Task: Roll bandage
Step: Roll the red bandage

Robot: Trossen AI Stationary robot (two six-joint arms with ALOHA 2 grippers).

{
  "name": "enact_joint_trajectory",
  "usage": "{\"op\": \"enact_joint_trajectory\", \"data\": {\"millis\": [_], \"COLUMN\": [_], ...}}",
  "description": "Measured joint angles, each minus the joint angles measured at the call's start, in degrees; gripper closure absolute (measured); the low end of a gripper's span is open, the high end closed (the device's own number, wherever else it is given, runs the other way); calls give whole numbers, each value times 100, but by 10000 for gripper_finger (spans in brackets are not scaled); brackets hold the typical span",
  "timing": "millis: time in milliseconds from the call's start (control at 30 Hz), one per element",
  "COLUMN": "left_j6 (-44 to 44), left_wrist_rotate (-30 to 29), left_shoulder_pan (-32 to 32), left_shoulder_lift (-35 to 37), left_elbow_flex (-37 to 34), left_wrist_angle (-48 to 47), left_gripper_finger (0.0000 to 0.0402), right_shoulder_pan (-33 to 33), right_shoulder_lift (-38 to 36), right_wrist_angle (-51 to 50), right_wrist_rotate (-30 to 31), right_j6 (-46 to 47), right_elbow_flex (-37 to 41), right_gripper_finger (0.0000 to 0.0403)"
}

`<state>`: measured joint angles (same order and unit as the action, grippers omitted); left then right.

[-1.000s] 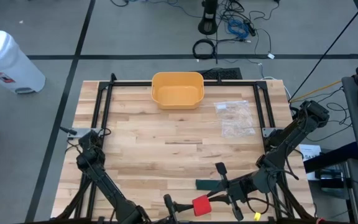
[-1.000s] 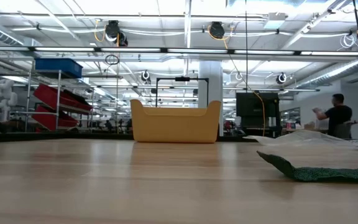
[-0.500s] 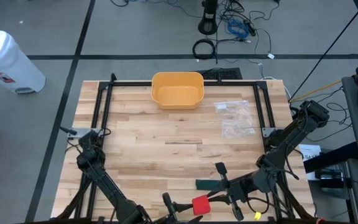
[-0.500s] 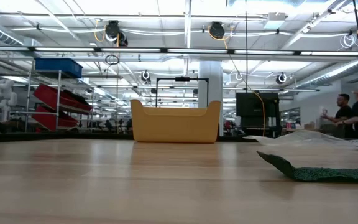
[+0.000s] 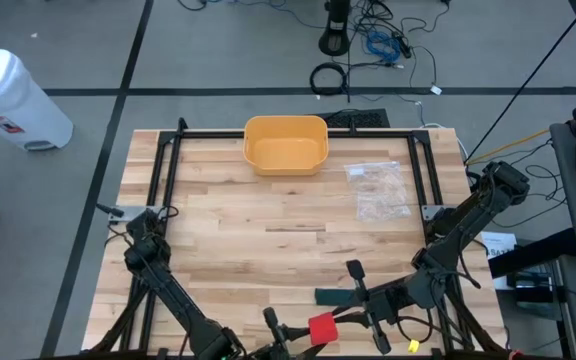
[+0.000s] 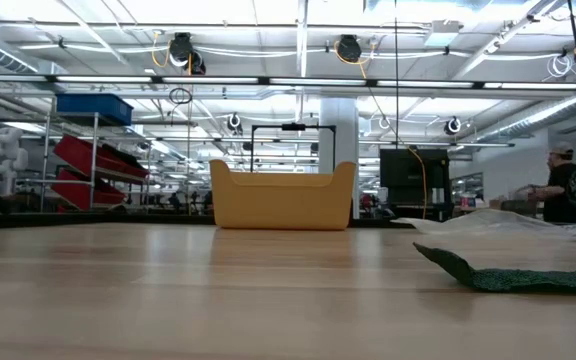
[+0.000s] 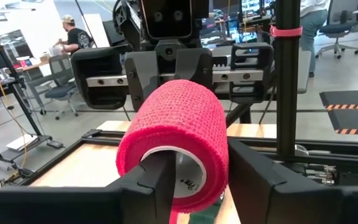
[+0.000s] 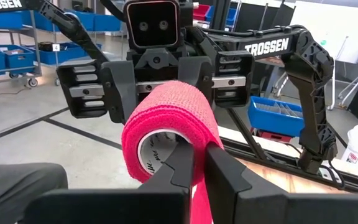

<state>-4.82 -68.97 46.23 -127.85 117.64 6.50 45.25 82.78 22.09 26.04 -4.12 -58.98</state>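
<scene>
A red bandage roll on a white core hangs over the table's near edge between my two grippers, its axis level. My right gripper comes from the right and is shut on its wall. My left gripper comes from the left and is open. One of its fingers stands at the core's mouth and the other beside the roll's outer side. A dark green strip lies flat on the table, just beyond the roll. My right gripper pinches the roll's wall at the end facing it. One finger is in the hollow core and one outside. The fingers come level from the table's right, along the roll's axis. The roll is lifted clear; red bandage shows between the fingers.
A yellow bin stands at the far edge, and a clear plastic bag lies at the far right. A black rail frame runs along the table's sides and far edge. A person is in the room beyond.
My left gripper has shifted slightly and its fingers have drawn closer together; neither my right gripper nor the roll has visibly moved in the high view. In the room beyond the table, people have shifted about at the right.
</scene>
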Motion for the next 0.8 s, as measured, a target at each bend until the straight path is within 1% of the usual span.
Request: {"op": "enact_joint_trajectory", "data": {"millis": [300, 533, 633, 800], "left_j6": [-7, -7, -7, -26], "left_wrist_rotate": [-11, -18, -34, -94], "left_shoulder_pan": [12, 12, 14, 34], "left_shoulder_lift": [0, 0, 0, 0], "left_elbow_flex": [0, 0, 0, 0], "left_wrist_angle": [9, 6, 6, 9], "left_gripper_finger": [320, 335, 336, 336], "right_shoulder_pan": [0, 9, 13, 17], "right_shoulder_lift": [0, 0, 0, -2], "right_wrist_angle": [-18, -168, -233, -260], "right_wrist_rotate": [8, 6, -5, -31], "right_j6": [41, 195, 252, 308], "right_elbow_flex": [0, -2, -4, -7], "right_gripper_finger": [385, 382, 368, 331]}}
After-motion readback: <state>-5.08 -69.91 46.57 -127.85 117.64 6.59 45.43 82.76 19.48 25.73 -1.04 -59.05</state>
